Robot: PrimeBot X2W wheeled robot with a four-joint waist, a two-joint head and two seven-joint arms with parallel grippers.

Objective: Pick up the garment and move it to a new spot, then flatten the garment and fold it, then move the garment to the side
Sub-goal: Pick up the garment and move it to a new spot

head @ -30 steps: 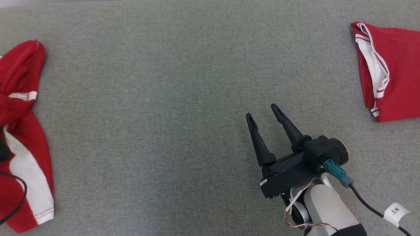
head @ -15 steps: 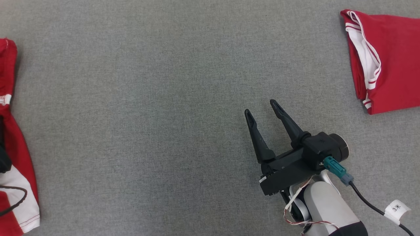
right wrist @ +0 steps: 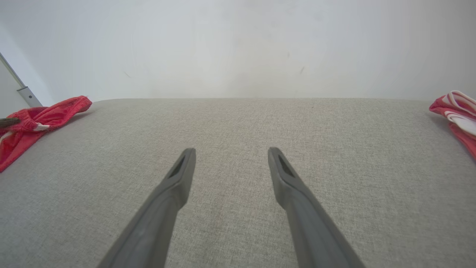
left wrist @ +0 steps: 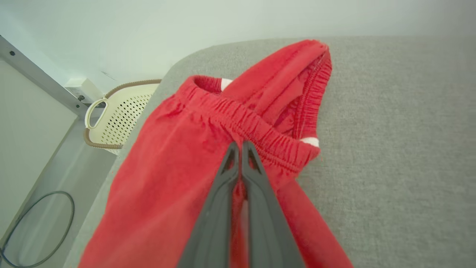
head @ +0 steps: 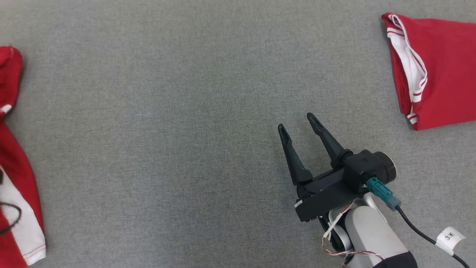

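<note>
Left tool pinched tight on the shorts, just below the elastic waistband, at the counter's left edge. Right tool spread wide, holding nothing, over bare counter mid-right. Folded garment lies far right. Step: pick-up. Judgement: lift straight before dragging inward; grip looks shallow, so move slowly, keep the hanging cloth off the counter edge.
</note>
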